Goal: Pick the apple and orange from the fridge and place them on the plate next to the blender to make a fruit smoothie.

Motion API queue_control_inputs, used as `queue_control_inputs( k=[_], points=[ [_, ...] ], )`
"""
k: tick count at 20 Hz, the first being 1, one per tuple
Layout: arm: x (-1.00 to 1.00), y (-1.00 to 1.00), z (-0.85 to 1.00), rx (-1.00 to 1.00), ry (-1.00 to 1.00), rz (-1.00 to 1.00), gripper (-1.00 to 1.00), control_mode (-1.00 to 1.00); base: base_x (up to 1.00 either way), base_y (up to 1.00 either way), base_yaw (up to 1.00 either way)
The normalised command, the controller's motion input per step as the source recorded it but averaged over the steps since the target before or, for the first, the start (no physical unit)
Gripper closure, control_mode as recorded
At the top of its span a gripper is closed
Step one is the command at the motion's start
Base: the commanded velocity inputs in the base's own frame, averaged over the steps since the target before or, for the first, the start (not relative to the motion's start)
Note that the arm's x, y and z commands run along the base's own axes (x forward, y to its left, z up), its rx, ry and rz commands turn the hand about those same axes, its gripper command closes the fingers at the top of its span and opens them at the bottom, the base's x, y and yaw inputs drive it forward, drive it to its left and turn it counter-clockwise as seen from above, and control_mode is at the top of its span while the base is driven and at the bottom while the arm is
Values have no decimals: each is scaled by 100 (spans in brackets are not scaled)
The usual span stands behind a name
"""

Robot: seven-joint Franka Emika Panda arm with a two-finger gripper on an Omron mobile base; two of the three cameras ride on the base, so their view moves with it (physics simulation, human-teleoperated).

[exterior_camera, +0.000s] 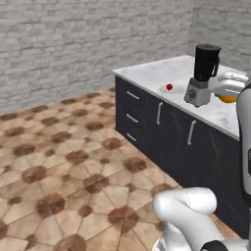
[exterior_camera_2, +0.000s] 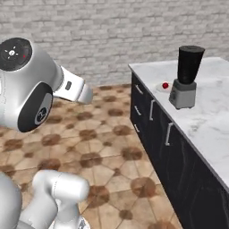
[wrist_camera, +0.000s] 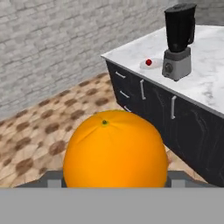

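My gripper (wrist_camera: 114, 180) is shut on the orange (wrist_camera: 114, 148), a bright orange ball that bulks large low in the hand view. From the left base, the orange (exterior_camera: 228, 98) peeks out under my white hand at the right edge. The apple (wrist_camera: 148, 62), a small red ball, lies on the white plate (wrist_camera: 143, 66) just left of the black blender (wrist_camera: 178, 41) on the marble counter, some way ahead of my hand. The same apple (exterior_camera: 169, 87), plate (exterior_camera: 175, 90) and blender (exterior_camera: 203, 73) show from the left base, and the apple (exterior_camera_2: 165, 85) and blender (exterior_camera_2: 188, 76) from the right base. The fridge is out of view.
The white marble counter (exterior_camera: 147, 72) tops dark drawer cabinets (exterior_camera: 142, 115) with silver handles. A brown tiled floor (exterior_camera: 59, 162) spreads to the left of them, and a grey brick wall (exterior_camera: 73, 44) runs behind.
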Motion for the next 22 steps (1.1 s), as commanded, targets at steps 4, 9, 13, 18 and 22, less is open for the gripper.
queue_control_inputs(
  k=[4,9,13,18,22],
  points=[
    [0,0,0,0,0,0,100,100,100,60,-28],
    [0,0,0,0,0,0,100,100,100,62,-33],
    [0,0,0,0,0,0,100,100,100,65,-38],
    [0,0,0,0,0,0,100,100,100,69,-48],
    [0,0,0,0,0,0,100,100,100,71,-56]
  ],
)
